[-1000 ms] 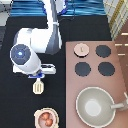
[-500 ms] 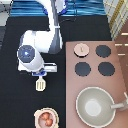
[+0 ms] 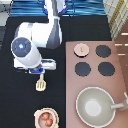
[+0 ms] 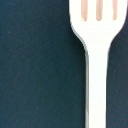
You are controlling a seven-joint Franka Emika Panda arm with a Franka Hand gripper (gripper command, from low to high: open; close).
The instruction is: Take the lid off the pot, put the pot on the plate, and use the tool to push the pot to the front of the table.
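Even bright light, soft blur throughout, end effector (image 3: 40, 72) just above tool (image 3: 41, 85)

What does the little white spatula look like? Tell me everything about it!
The tool is a small cream spatula that looks like plastic, with a squarish slotted head and a short plain handle. It lies flat on the black table, handle toward the exterior view's top, head toward the pot. The gripper is right above its handle.

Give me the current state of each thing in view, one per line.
Pinkish-tan lid: off, lying on the stove's burner.
Pinkish-tan pot: uncovered, reddish balls inside, sitting on the cream plate.
Cream slotted spatula: flat on the black table.
Gripper: over the spatula's handle.
Grey pan: empty, on stove.
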